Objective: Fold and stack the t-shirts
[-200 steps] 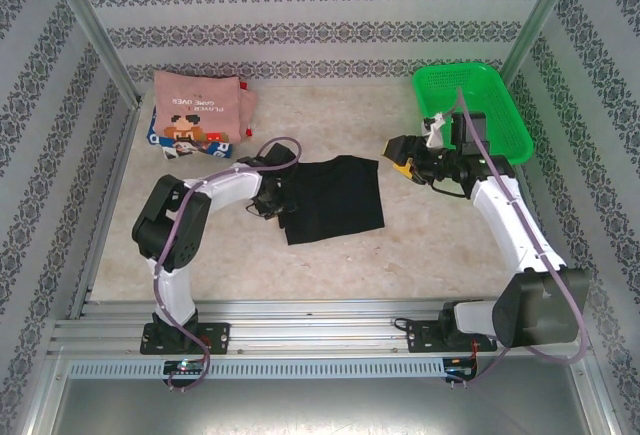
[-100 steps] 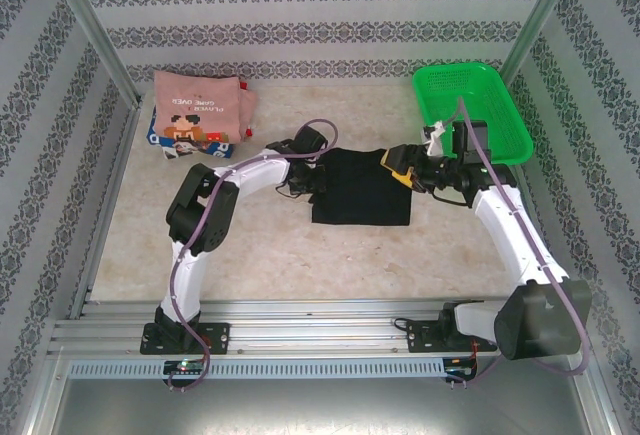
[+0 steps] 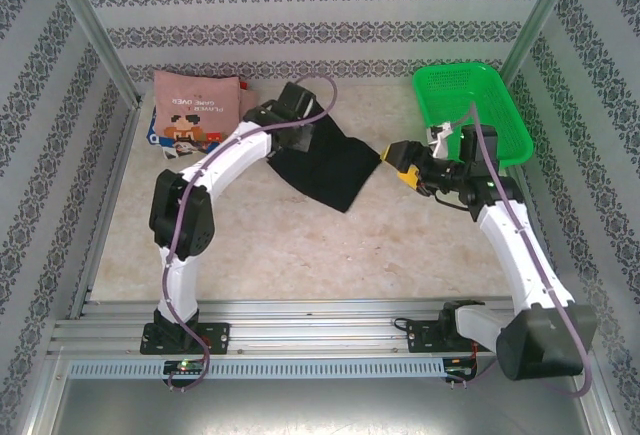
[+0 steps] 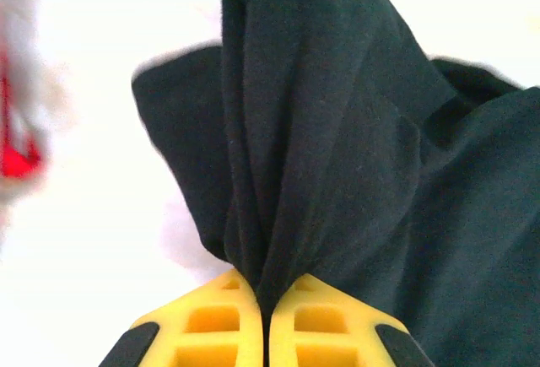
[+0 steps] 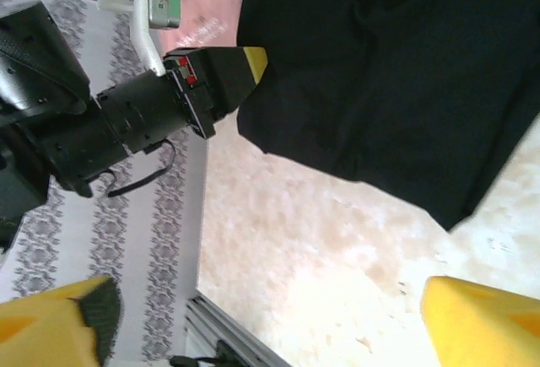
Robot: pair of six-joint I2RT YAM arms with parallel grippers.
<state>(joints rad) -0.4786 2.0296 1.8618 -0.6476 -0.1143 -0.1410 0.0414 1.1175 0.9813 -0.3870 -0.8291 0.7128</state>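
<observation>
- Overhead, you see the large plain black cloth t-shirt (image 3: 330, 165) mid-frame; the left wrist close-up adds the left gripper (image 4: 263, 299) pinching its fold.
- Your right gripper (image 5: 266, 325): jaws spread wide, empty.

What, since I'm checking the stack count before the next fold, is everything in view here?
black t-shirt: one, black, hanging bunched from the left gripper over the far middle of the table
pink t-shirt: one, dusty pink with a pixel figure, folded at the far left
blue-and-white t-shirt: one, under the pink t-shirt, edges showing
basket: one, green mesh, far right corner
table: one, pale marbled
left gripper: one, yellow fingers, shut on the black t-shirt
right gripper: one, yellow fingers, open, beside the shirt's right corner
</observation>
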